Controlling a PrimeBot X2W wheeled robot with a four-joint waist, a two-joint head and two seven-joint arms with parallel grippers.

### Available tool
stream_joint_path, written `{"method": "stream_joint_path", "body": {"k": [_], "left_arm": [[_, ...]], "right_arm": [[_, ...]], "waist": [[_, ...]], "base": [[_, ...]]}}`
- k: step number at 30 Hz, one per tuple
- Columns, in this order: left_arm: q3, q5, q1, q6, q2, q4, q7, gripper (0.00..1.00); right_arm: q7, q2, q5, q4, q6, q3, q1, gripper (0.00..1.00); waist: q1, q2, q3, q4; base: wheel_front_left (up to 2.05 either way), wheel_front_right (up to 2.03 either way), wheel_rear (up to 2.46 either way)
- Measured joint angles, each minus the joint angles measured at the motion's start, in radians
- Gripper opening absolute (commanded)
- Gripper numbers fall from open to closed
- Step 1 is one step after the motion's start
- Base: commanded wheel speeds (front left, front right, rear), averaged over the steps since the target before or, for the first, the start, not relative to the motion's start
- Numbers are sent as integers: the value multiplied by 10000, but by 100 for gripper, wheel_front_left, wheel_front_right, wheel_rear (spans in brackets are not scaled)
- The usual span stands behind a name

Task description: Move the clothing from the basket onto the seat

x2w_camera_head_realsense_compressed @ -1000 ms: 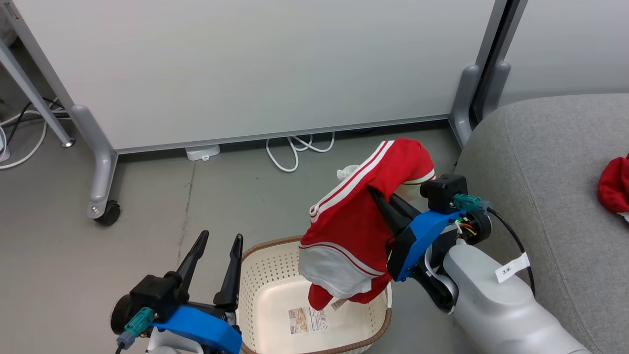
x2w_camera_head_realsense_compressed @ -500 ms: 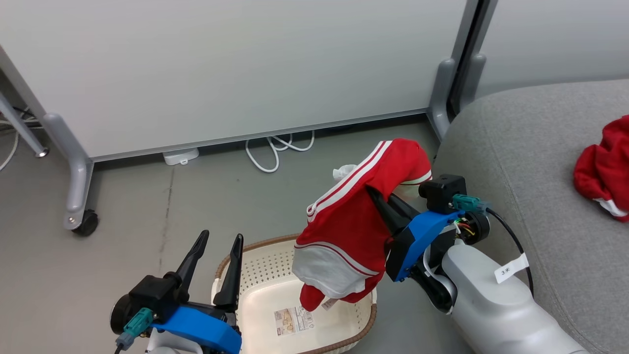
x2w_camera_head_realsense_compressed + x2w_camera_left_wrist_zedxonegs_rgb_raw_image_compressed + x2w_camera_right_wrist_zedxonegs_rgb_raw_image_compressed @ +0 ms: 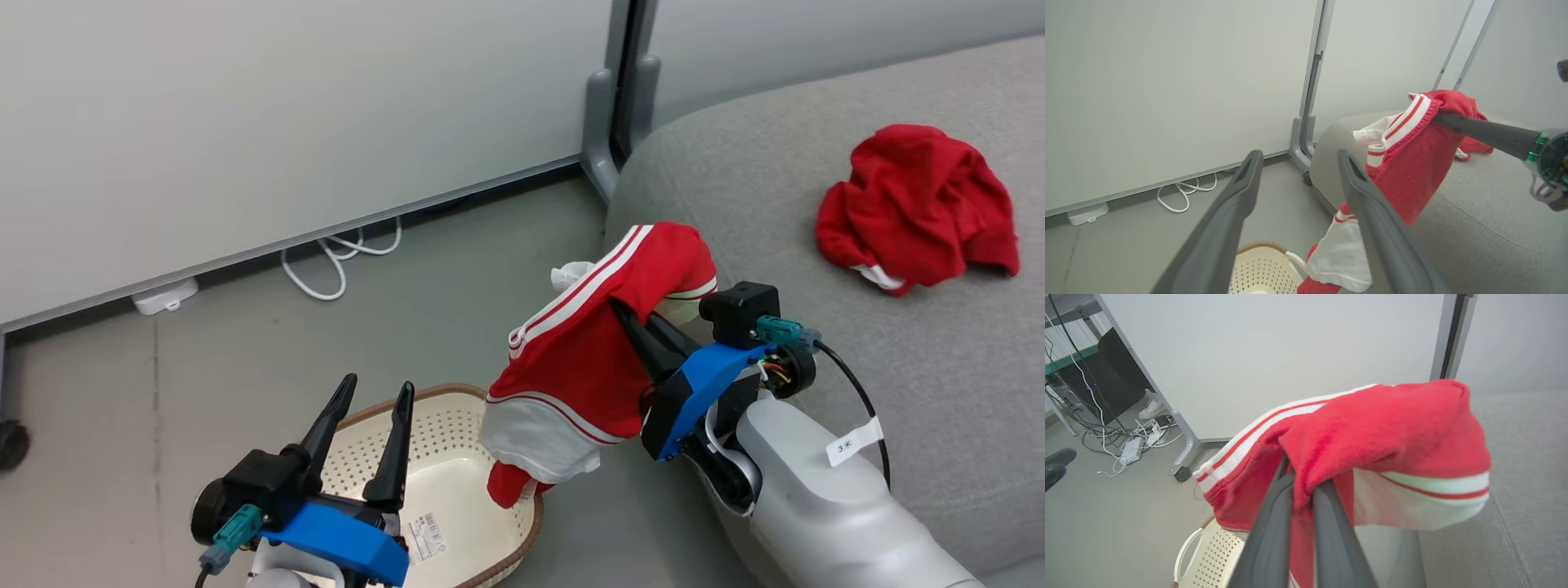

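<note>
Head view, right hold: my right gripper [image 3: 624, 314] was clenched on a bunched fold of the soft red garment with white stripes and white panels [image 3: 588, 359]. The garment hung limp, its lowest corner over the right rim of the small oval cream plastic basket [image 3: 441, 445], just beside the large grey fabric seat [image 3: 735, 188].
Head view, left fingers: my left gripper [image 3: 378, 384] stood spread wide over the basket's left side, grasping nothing.
Head view, other piece: the crumpled plain red garment [image 3: 918, 208] lay on the seat, well apart from me.
Left wrist view, drape: the striped garment [image 3: 1408, 163] sagged from the pinch in loose folds beside the seat [image 3: 1474, 212]. I judged it light, floppy and not fragile.
Right wrist view, grip: cloth was gathered between the shut fingers of my right gripper [image 3: 1302, 486], and the striped garment [image 3: 1380, 428] draped over both sides.
Right wrist view, where to hold: I judged a thick bunch best (a single thin edge might slide out).
</note>
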Motion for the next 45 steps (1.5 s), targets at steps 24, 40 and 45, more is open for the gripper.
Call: {"method": "stream_joint_path", "body": {"k": [24, 40, 45], "left_arm": [[-274, -56, -179, -2, 180, -58, -2, 100], [-560, -105, -393, -2, 265, 2, -2, 100], [-516, -102, -315, -2, 255, -77, -2, 100]], "right_arm": [[0, 10, -198, -282, 0, -472, 249, 0], [0, 13, -380, -391, 0, -882, 425, 0], [0, 4, -326, -380, 0, -965, 378, 0]], "waist": [[0, 0, 431, -3180], [0, 0, 502, -3288], [0, 0, 494, -3270]], "base": [[0, 0, 0], [0, 0, 0], [0, 0, 0]]}}
